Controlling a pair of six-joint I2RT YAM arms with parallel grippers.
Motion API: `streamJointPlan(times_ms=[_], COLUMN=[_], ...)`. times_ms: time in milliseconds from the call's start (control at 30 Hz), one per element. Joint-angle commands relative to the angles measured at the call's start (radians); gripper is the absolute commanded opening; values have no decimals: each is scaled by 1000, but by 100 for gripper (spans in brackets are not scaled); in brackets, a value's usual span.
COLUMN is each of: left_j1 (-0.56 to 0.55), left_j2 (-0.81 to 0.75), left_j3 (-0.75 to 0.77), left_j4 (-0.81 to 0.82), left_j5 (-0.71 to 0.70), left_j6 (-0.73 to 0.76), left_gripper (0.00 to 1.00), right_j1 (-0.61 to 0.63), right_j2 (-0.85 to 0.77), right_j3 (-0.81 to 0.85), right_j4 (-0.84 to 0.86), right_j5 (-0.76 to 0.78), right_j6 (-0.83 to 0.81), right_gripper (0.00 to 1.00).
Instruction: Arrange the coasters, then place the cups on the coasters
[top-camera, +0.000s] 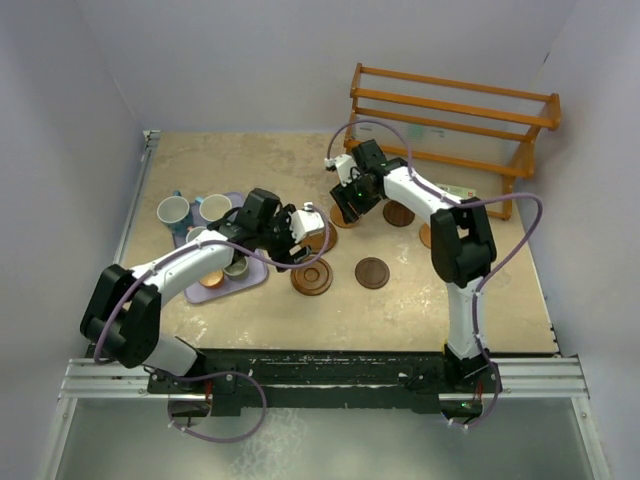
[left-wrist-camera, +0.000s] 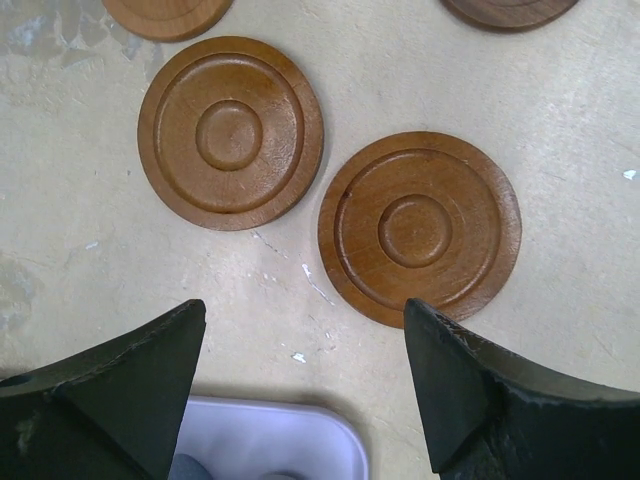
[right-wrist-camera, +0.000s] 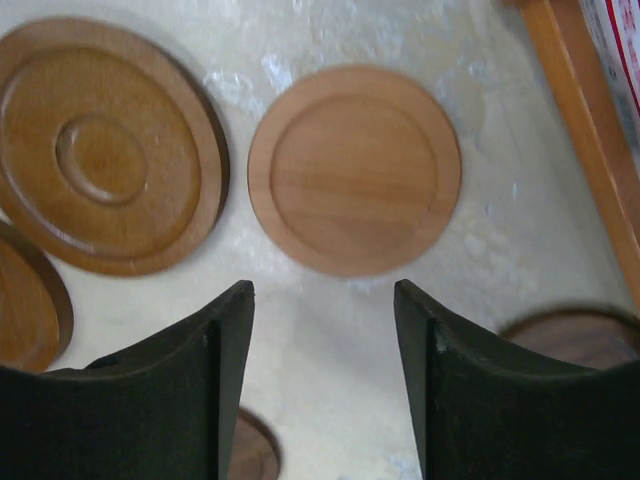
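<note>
Several round wooden coasters lie on the table: two grooved ones (left-wrist-camera: 230, 132) (left-wrist-camera: 420, 228) just beyond my left gripper (left-wrist-camera: 303, 310), which is open and holds nothing. My right gripper (right-wrist-camera: 322, 290) hovers open over bare table, just short of a pale smooth coaster (right-wrist-camera: 355, 170), with a grooved coaster (right-wrist-camera: 105, 145) to its left. In the top view, more coasters (top-camera: 312, 278) (top-camera: 372, 272) (top-camera: 398, 213) lie mid-table. The cups stand on the lavender tray (top-camera: 255, 275) at the left: a light-blue one (top-camera: 175, 210), a white one (top-camera: 215, 208), a copper one (top-camera: 210, 276) and a grey-green one (top-camera: 236, 268). My left arm hides others.
A wooden rack (top-camera: 455, 120) stands at the back right; its leg (right-wrist-camera: 580, 130) runs close beside my right gripper. The tray's corner (left-wrist-camera: 290, 440) lies under my left gripper. White walls enclose the table on three sides.
</note>
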Motion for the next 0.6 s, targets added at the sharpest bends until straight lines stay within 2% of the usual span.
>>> streamJointPlan(times_ms=[0,267,567], left_j1=[13,28,40], left_j2=[-69,-103,-127], left_j3=[-18,-37,-42], left_j4=[11,20,18], left_j5=[40,24,19], left_j6=[21,19,18], left_gripper=[77,77,77], right_j1=[12,13,28], right_j2=[64,150,96], right_j3=[104,141,38], right_j4=[-8,-20,-87], right_j5=[77,146,101], right_j6=[25,20,-24], right_gripper=[58,46,34])
